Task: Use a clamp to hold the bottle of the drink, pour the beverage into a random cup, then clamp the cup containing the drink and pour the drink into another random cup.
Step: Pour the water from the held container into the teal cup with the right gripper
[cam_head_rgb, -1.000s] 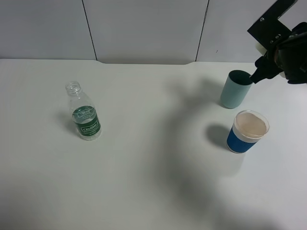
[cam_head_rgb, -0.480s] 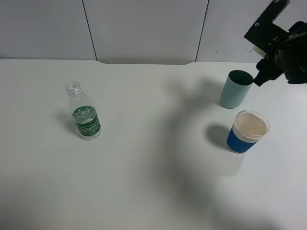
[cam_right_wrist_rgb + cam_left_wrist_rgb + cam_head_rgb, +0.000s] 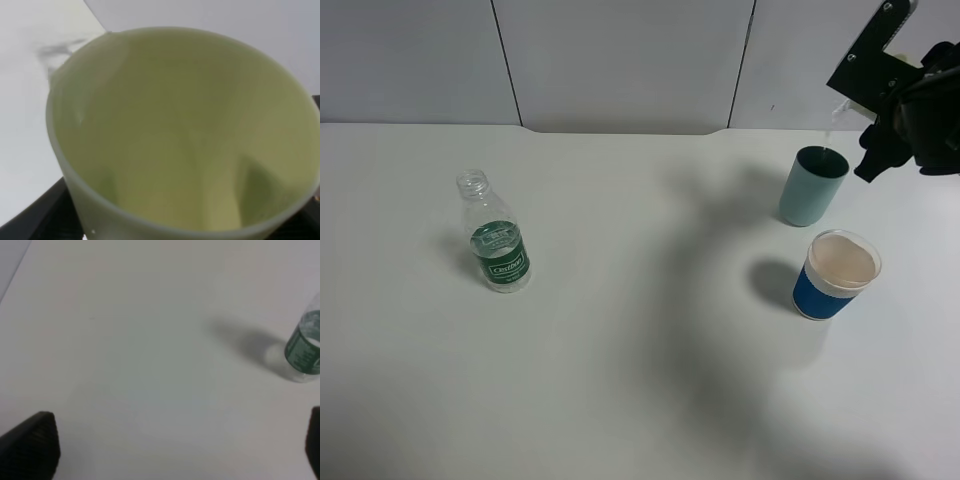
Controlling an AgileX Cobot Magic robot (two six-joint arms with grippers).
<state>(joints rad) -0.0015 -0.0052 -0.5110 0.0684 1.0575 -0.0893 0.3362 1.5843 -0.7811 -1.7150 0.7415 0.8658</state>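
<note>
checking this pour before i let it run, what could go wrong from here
The stream falls from high above the teal cup and enters near its far rim, so a small drift of the right gripper could spill it onto the table.

The yellow-green cup is tipped steeply in that gripper; a slip could drop it on the teal cup or the blue-banded cup.

The white desk [image 3: 640,350] carries three things. An uncapped clear bottle [image 3: 495,235] with a green label stands upright on the left side. Well apart, on the right, a teal tumbler [image 3: 810,187] stands upright, with a blue-banded white cup [image 3: 835,275] just beside it, nearer the front edge.
</note>
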